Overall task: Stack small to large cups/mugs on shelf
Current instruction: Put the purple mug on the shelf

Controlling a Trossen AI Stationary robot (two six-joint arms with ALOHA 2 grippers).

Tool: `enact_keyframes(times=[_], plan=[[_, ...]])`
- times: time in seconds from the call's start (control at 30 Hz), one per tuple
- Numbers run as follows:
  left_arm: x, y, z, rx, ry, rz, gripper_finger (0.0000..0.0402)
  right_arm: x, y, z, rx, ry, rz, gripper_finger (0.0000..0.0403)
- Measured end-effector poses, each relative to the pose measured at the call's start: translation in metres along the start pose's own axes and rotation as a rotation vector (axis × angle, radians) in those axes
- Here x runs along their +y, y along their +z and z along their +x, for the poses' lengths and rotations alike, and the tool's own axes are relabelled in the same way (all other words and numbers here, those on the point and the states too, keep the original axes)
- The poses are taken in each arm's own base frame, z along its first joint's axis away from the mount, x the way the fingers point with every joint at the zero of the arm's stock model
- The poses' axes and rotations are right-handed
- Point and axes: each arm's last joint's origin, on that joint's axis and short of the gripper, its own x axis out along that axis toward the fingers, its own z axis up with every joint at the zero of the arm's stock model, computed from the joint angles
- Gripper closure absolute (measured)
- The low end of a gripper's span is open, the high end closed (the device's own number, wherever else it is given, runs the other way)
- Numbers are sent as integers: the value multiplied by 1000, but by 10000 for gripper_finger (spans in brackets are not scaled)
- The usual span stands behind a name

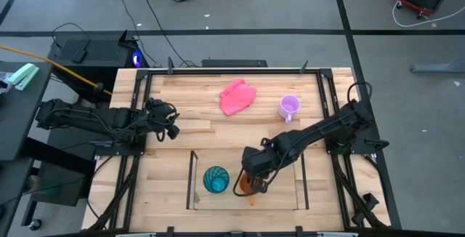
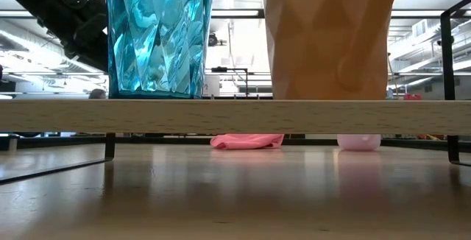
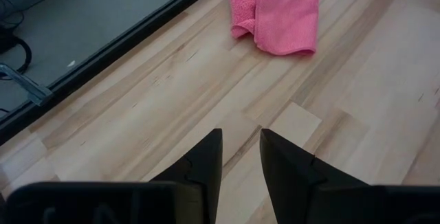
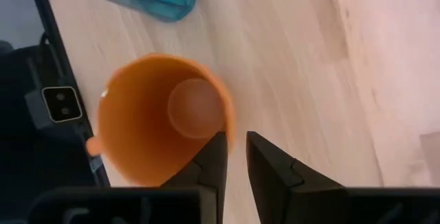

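Your right gripper (image 4: 234, 157) is just above the rim of the orange mug (image 4: 161, 117), standing on the shelf (image 1: 299, 186) at 3 o'clock of the blue tumbler (image 1: 216, 179). The mug is light, stiff and slippery. The left gripper (image 3: 240, 155) waits nearly closed, holding nothing.

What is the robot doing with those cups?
It is lining up cups on a little shelf. The blue tumbler and the orange mug already stand on the shelf's plank, side by side. The right gripper is just above the orange mug's rim, its fingers close together and beside the rim, not around it. The purple mug waits on the table near a pink cloth. The left gripper rests over bare table, nearly shut and empty.
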Motion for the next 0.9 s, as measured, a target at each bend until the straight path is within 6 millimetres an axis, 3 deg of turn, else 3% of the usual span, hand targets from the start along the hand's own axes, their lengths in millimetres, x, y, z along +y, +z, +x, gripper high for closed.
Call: enact_keyframes(times=[0.17,0.33,0.63,0.8,0.9], plan=[[0,0,0,-1,-1,0,294,-20,-2,-29,-27,-46,21,340],[0,0,0,-1,-1,-1,294,-61,-5,-68,-99,-193,94,340],[0,0,0,-2,-1,-3,294,-171,9,-130,-264,-344,381,340],[0,0,0,-1,-1,-2,294,-232,3,-149,-242,-445,546,340],[0,0,0,-1,0,3,294,-258,-5,-154,-176,-500,619,340]])
